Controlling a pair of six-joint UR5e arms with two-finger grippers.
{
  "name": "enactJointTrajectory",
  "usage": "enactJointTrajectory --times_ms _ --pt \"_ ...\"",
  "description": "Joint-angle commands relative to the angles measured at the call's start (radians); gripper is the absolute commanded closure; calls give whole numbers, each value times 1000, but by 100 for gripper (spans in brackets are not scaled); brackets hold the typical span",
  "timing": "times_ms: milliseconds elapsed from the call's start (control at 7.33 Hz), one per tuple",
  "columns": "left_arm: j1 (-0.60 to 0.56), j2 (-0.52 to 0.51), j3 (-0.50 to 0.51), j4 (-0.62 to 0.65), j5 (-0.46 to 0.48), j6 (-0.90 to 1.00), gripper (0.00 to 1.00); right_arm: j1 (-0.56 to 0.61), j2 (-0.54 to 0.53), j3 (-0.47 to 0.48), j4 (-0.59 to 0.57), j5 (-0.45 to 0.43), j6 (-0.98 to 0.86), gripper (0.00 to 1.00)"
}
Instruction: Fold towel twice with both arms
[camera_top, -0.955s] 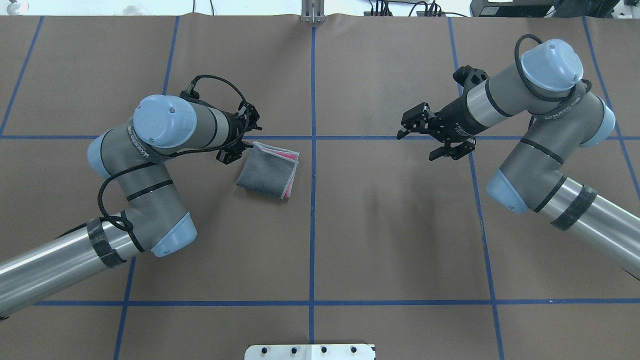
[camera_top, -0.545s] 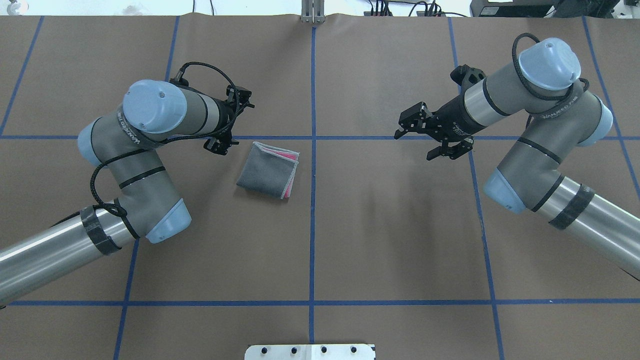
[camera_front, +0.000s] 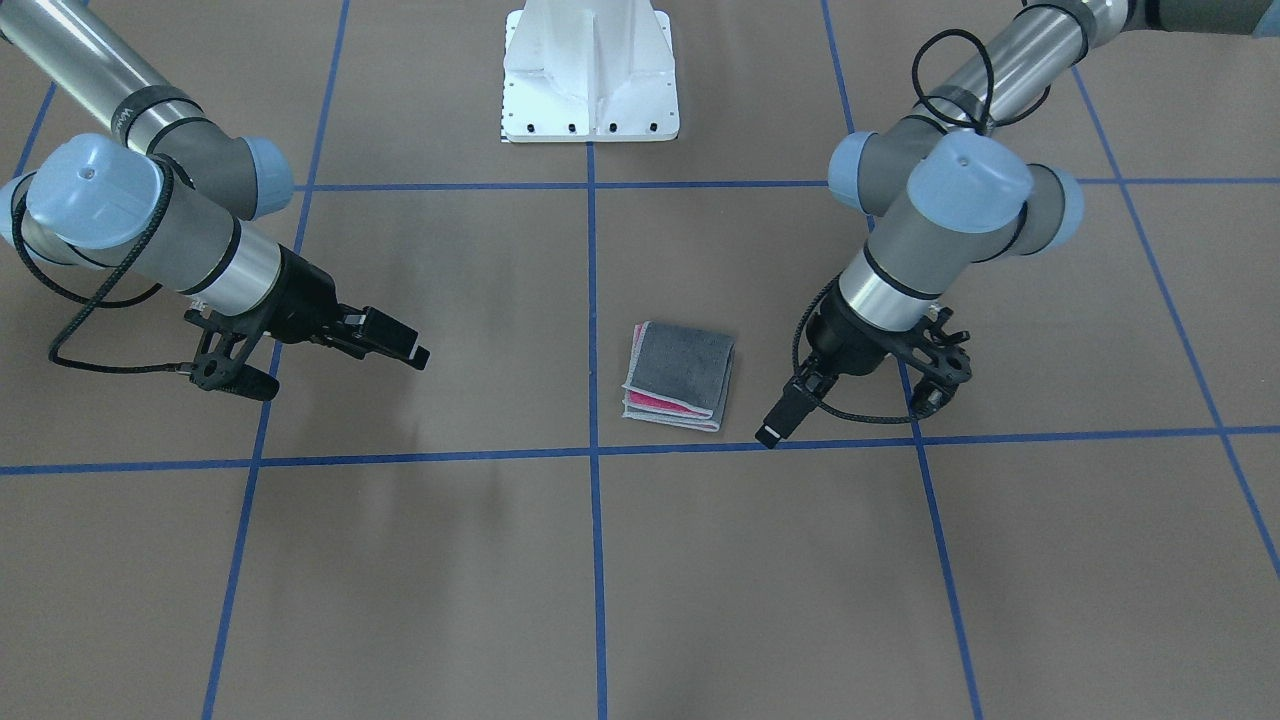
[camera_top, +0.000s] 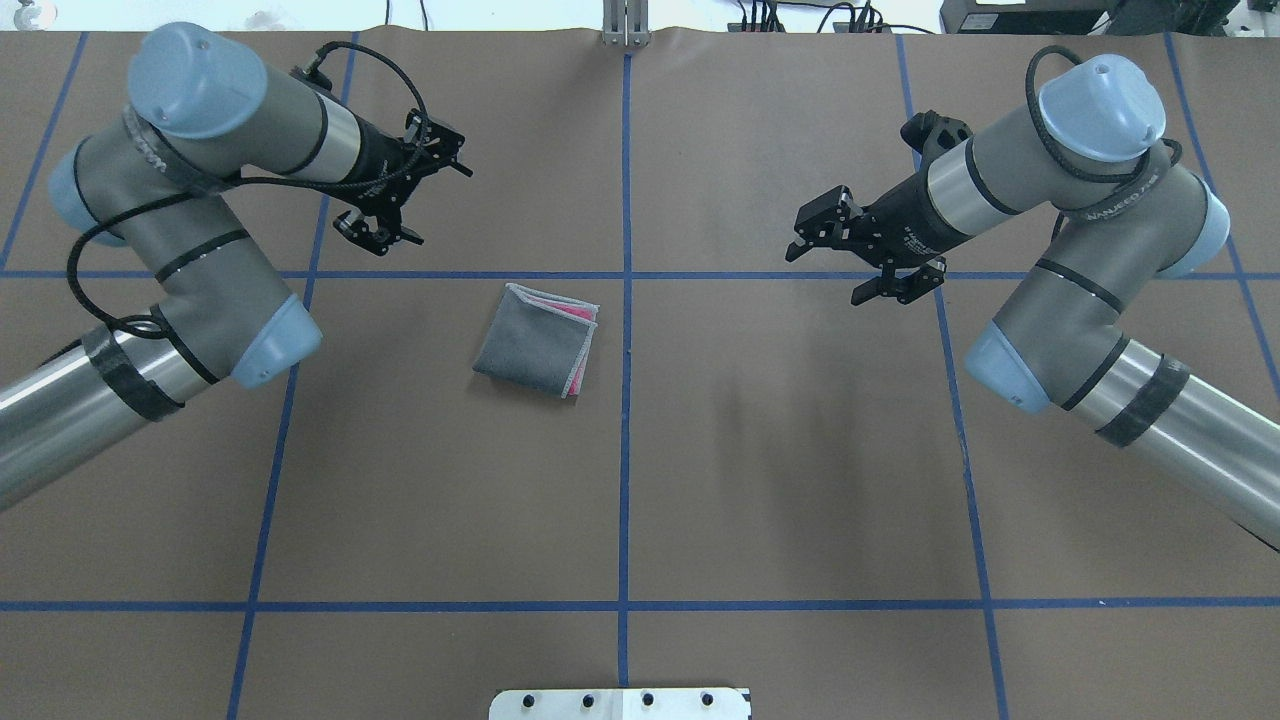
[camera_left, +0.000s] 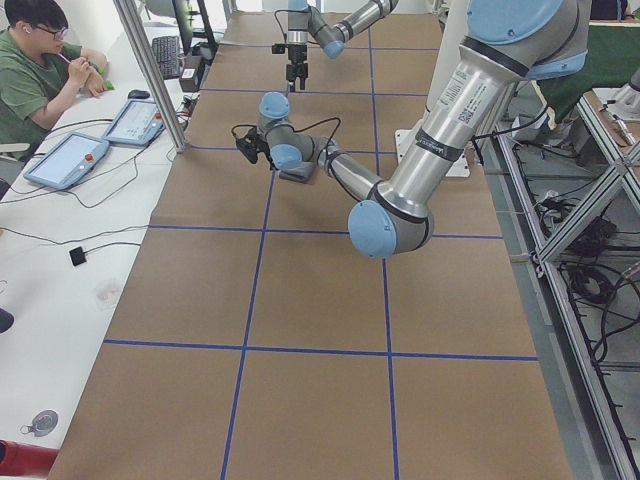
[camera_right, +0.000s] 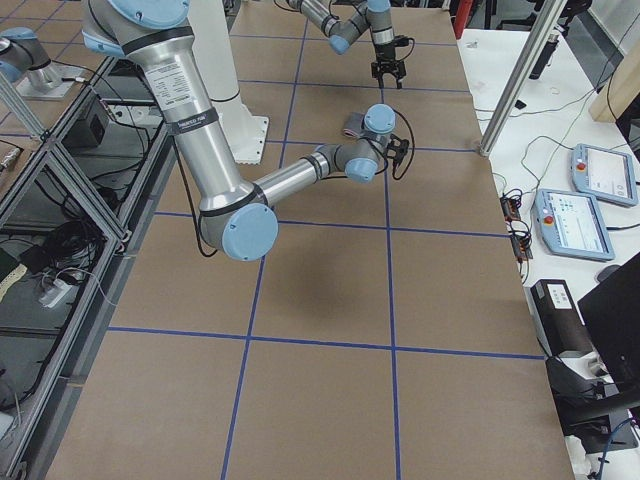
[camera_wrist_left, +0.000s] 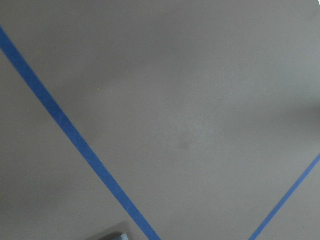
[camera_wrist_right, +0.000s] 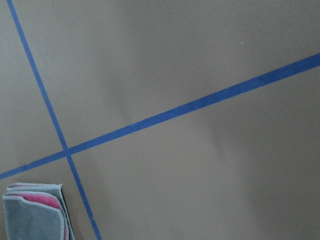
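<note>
The towel (camera_top: 535, 340) lies folded into a small square just left of the centre line. Its dark grey face is up and pink layers show at one edge (camera_front: 655, 402). My left gripper (camera_front: 770, 433) hangs in the air to the towel's far-left side, well apart from it, open and holding nothing. My right gripper (camera_top: 800, 233) hovers far to the right of the towel, open and holding nothing. The right wrist view catches the towel's corner (camera_wrist_right: 32, 215). The left wrist view shows brown table, blue tape and a small grey sliver at the bottom edge.
Blue tape lines (camera_top: 627, 400) grid the brown table. The white pedestal base (camera_front: 590, 90) stands at the robot's edge. Beyond the far edge, a person (camera_left: 40, 70) sits at a side table with tablets (camera_left: 65, 160) and cables.
My left arm has pulled away from the towel's left corner, rising and swinging toward the far left. The right arm shifted slightly. The towel has stayed put.
</note>
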Motion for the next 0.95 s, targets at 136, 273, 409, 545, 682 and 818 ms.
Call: enactJointTrajectory --times_ms 136,273,409,545,682,818 --pt "-209 92 -48 134 -122 535 1 126 -12 1 -169 -32 -281 1" --pt "-249 161 -51 142 -120 773 1 174 -16 1 -284 -61 -474 1" --pt "-288 230 -48 155 -113 963 1 227 -26 1 -446 -111 -733 1" --pt "-350 267 -45 160 -114 1131 1 261 -29 0 -576 -162 -920 1" --pt "-427 307 -53 225 -123 1368 1 315 -55 -9 -661 -176 -1111 1" --pt "-484 303 -71 390 -135 1581 0 399 -84 -14 -726 -166 -1292 1"
